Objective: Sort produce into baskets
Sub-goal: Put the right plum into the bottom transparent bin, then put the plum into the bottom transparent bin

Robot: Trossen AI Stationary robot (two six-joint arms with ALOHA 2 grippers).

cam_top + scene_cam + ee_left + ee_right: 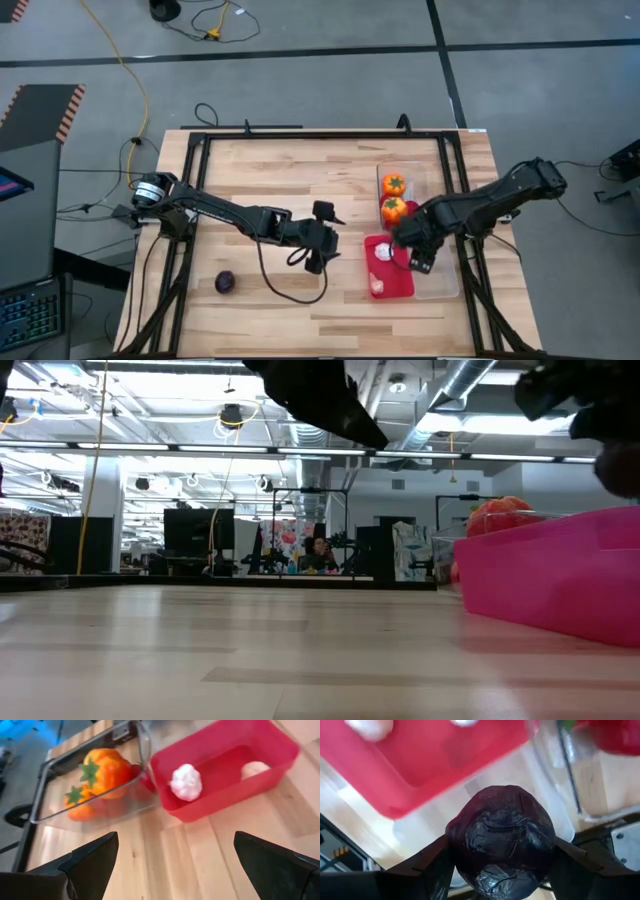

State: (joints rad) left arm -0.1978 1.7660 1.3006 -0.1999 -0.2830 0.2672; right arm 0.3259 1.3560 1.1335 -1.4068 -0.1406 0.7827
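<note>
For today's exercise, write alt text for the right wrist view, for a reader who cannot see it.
The right hand grips a dark purple ball that fills the middle of the picture. Beyond it sit a red tray holding white garlic bulbs and the edge of a clear tray, all on a wooden table.

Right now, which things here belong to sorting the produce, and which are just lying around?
Part of the job:
red basket with two garlic bulbs
clear basket with orange pieces
purple ball in the right gripper
purple ball on table
left gripper, open

Just lying about:
yellow cable on the floor
</note>
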